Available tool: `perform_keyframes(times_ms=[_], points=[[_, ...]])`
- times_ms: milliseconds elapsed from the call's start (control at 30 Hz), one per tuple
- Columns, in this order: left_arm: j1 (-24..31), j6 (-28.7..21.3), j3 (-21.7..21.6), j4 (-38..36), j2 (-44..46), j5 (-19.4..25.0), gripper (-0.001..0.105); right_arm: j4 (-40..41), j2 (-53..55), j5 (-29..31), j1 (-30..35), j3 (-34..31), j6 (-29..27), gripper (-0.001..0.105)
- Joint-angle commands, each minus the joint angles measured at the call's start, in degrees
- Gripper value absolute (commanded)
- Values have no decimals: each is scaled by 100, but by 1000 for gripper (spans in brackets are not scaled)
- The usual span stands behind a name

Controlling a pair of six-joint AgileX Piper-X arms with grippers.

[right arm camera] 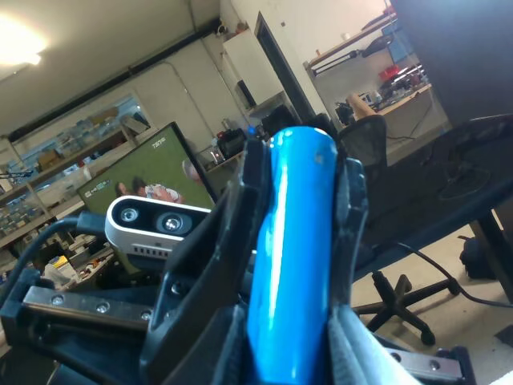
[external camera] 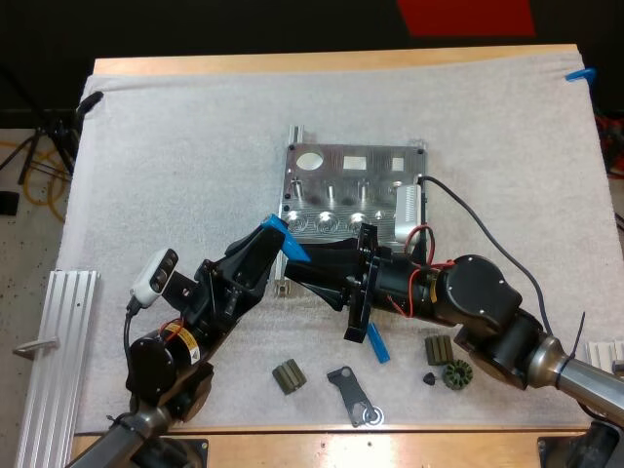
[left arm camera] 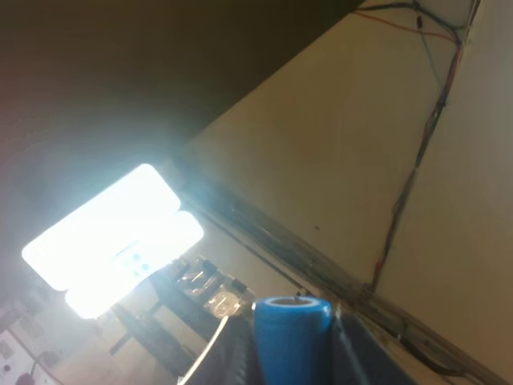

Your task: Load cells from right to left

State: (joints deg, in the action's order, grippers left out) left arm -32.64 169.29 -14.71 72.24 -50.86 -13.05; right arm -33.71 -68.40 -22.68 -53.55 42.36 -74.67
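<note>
The metal fixture [external camera: 356,195] lies on the white mat, its round sockets showing along the near edge. Just in front of its left corner my two grippers meet, tilted upward. A blue cylinder [external camera: 286,237] sticks up there. My left gripper [external camera: 281,246] is shut on a blue cylinder [left arm camera: 292,335], whose end shows between its fingers [left arm camera: 240,357]. My right gripper [external camera: 302,265] is shut on a blue cylinder [right arm camera: 292,241], pressed from both sides, with the left arm close behind it. Both hold the same piece.
Another blue cylinder [external camera: 377,344] lies on the mat under my right wrist. Small dark parts [external camera: 288,376] [external camera: 441,349] [external camera: 456,373] and a dark bracket [external camera: 353,395] sit near the front edge. An aluminium rail [external camera: 57,361] lies at the left.
</note>
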Motion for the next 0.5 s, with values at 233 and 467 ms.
perform_keyframes(times_ms=[233, 467], points=[[-3, -42, -27, 262, 15, 213, 0, -55, -2, 59, 23, 14, -120, 19], [163, -338, -27, 645, 15, 428, 0, -78, 145, 137, 395, 14, -91, 19]])
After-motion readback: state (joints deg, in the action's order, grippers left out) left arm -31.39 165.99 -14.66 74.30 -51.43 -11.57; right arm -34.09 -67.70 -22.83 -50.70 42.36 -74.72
